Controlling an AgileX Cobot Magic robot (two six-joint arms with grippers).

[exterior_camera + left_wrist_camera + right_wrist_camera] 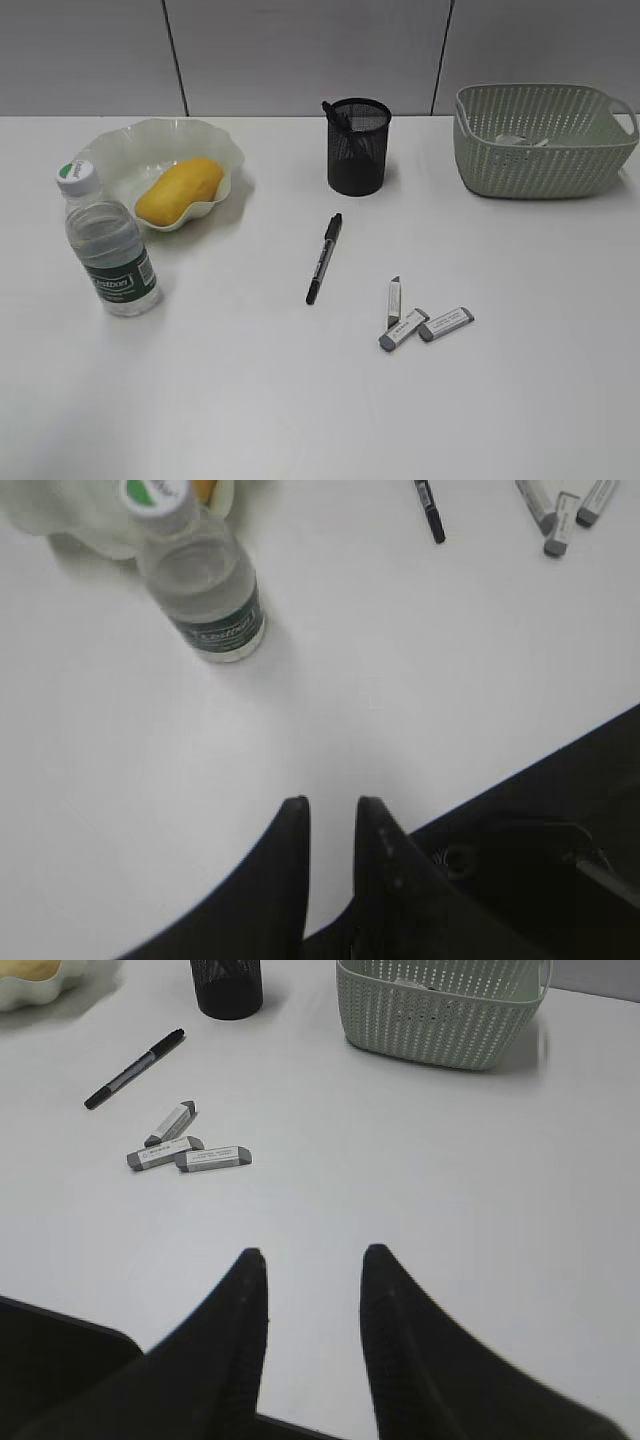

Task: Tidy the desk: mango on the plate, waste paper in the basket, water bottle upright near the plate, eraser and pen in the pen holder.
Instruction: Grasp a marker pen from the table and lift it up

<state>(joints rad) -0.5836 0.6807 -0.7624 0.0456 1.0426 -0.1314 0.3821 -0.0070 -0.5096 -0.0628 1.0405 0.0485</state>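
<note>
Three erasers (424,322), one loose pen (324,257), perhaps another in the holder (358,146).

A: Where does the smooth oval yellow-orange mango (180,189) sit?
B: In the pale green ruffled plate (205,137), far left on the plain white tabletop (300,400). The clear plastic water bottle (108,243) stands upright just in front of the plate.
A: And the middle?
B: The black wire-mesh pen holder (358,146) stands at the back, a black marker pen (323,258) lies before it, and three grey-ended erasers (424,322) lie to the pen's right, nearer the front.
A: Far right?
B: The sage-green perforated basket (540,150), with crumpled white paper (520,140) inside.
</note>
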